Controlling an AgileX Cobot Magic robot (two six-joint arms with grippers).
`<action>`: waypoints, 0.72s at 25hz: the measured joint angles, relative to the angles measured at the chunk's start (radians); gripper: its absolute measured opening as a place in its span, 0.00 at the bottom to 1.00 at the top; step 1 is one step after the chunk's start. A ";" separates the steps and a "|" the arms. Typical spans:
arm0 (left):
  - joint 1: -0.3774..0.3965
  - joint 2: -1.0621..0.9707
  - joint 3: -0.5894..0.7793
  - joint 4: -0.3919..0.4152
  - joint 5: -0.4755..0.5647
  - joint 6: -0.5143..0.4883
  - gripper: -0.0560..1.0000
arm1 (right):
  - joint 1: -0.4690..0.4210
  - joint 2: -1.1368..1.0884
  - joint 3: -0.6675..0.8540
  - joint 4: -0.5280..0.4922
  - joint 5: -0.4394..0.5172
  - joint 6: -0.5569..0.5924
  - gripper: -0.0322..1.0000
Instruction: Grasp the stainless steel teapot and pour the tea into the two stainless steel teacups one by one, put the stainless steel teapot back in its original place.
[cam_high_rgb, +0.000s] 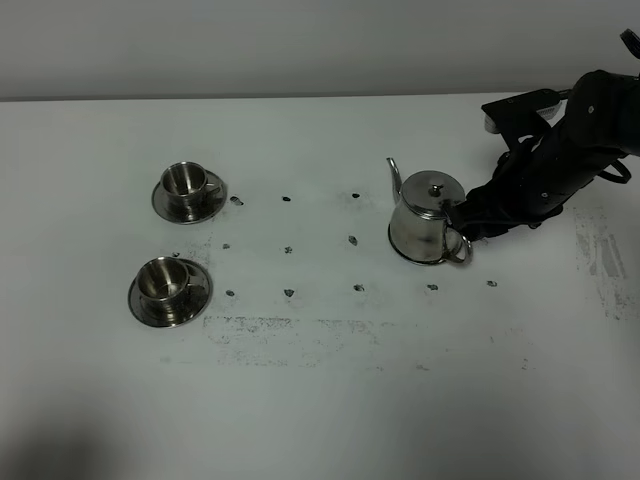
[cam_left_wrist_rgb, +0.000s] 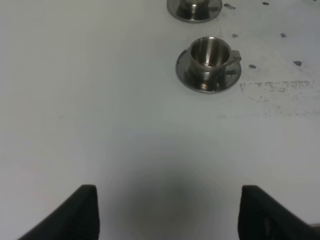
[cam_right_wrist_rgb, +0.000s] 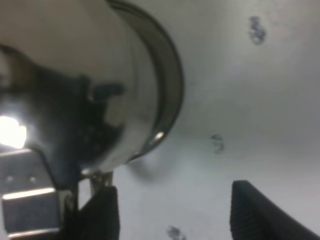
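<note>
Standing apart with bare table showing between them, the fingers of the right gripper (cam_right_wrist_rgb: 170, 200) are open, not yet closed on anything. In the right wrist view one finger (cam_right_wrist_rgb: 100, 215) sits just beside the lower mount of the handle (cam_high_rgb: 462, 248), and the other is well clear on the open side. I cannot tell whether the loop already lies between them. That spread suits an approach, since it leaves room to slip around the thin loop before squeezing.

The stainless steel teapot (cam_high_rgb: 425, 220) stands upright with its lid on, resting on the steel disc (cam_high_rgb: 418, 261), of which only a dark rim shows beneath the base. Its spout points away from the right arm and toward the cup side, so a grip on the handle would let the pot tip forward without turning it first. The tea is hidden inside.

Farther out, the two stainless steel teacups sit well apart from the pot on the left of the table (cam_high_rgb: 330, 400), each on its own saucer. One is the far cup (cam_high_rgb: 186, 181) and the other the near cup (cam_high_rgb: 163, 279). The near cup's inside looks like bare steel, so I judge that pouring has not begun.

The left gripper (cam_left_wrist_rgb: 169, 192) hangs wide open over empty table short of the near cup. It is clear of the pouring path and seems to have no part in this step.
</note>
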 joint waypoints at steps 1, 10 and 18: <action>0.000 0.000 0.000 0.000 0.000 0.000 0.60 | 0.000 0.000 -0.001 0.012 0.008 -0.007 0.49; 0.000 0.000 0.000 0.000 0.000 0.000 0.60 | -0.004 -0.021 -0.003 -0.085 0.047 0.095 0.49; 0.000 0.000 0.000 0.000 0.000 0.000 0.60 | 0.051 -0.189 -0.003 -0.186 0.109 0.322 0.49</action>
